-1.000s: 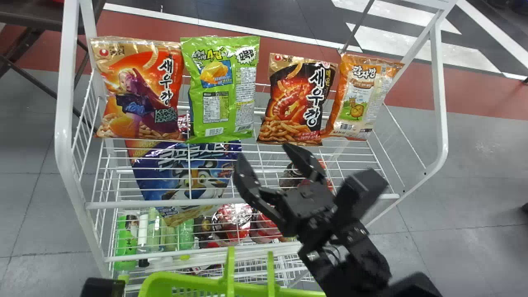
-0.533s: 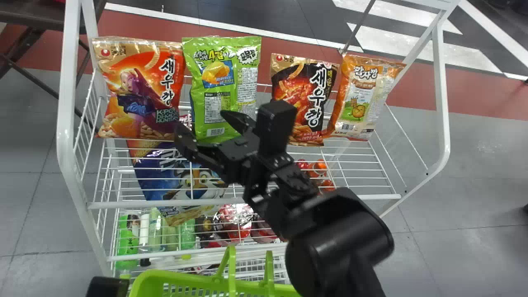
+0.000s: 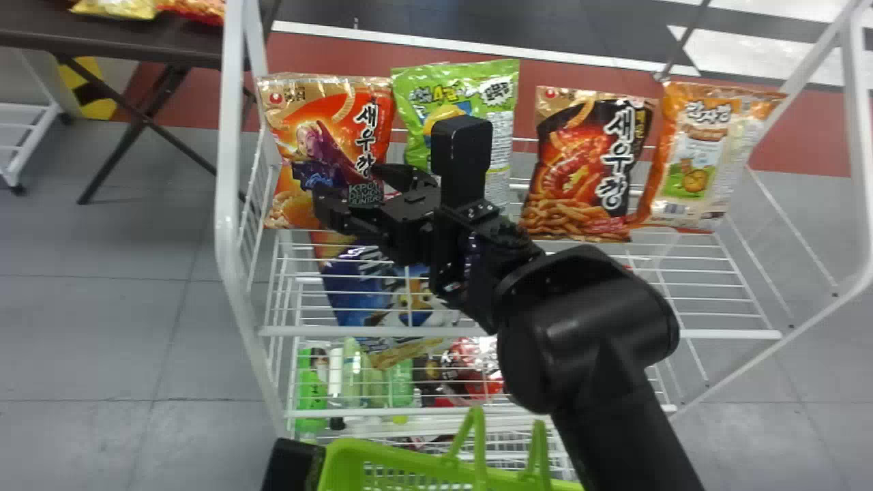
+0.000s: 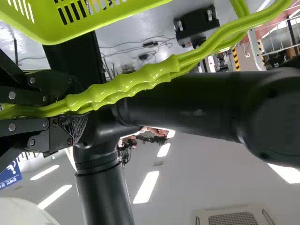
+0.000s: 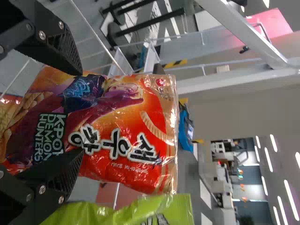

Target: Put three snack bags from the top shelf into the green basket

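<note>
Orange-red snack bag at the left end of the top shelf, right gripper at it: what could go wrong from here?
The right gripper is open with one finger overlapping the front of the orange-red bag; closing now might push the bag away or slide off its glossy film. The green bag is right beside it and could get nudged or dragged along. The left gripper holds the basket by its handles, so a dropped bag may make it swing.

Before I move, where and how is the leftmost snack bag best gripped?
Probably from the front, jaws across its width at mid-height: the leftmost bag stands upright, broad face toward the robot. Mind its right edge; the green bag sits close.
</note>
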`<act>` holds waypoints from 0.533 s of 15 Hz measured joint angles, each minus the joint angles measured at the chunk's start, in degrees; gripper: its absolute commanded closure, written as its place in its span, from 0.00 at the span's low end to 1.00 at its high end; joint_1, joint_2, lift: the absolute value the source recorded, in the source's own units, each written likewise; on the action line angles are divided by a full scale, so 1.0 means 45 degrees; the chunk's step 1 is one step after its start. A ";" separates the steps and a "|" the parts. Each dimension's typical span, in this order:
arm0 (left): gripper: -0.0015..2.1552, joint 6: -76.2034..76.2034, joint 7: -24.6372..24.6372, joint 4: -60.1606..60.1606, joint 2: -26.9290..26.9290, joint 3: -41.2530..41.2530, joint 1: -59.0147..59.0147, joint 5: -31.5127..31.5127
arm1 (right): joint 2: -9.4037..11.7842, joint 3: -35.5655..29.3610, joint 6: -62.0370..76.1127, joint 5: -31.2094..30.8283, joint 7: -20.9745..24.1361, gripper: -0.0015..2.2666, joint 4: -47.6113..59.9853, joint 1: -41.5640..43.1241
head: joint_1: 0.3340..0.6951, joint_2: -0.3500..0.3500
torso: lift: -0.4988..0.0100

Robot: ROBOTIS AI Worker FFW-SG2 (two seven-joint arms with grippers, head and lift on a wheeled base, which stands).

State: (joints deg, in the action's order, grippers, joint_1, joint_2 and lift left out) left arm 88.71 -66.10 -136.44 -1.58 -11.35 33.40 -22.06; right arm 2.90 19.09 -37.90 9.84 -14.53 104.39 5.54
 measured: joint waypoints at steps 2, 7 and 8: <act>0.65 0.0005 0.0001 0.0016 0.0001 0.0002 -0.0002 0.0000 | -0.0106 0.0134 -0.1024 0.0070 -0.0006 0.94 -0.0128 0.0403 | 1.00 0.37 | 0.89; 0.65 0.0010 -0.0018 0.0008 -0.0002 -0.0005 -0.0036 -0.0002 | 0.0023 0.0059 -0.2630 0.0253 0.0259 0.99 0.1762 -0.0200 | 1.00 0.37 | 0.89; 0.65 0.0008 -0.0027 -0.0014 -0.0008 -0.0013 -0.0050 -0.0002 | 0.0095 -0.0019 -0.2901 0.0270 0.0310 0.99 0.2347 -0.0419 | 1.00 0.36 | 0.89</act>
State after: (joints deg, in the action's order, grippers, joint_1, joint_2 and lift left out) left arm 88.75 -66.22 -136.50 -1.62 -11.40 33.18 -22.07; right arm 3.32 19.00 -50.95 11.05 -13.14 114.95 3.66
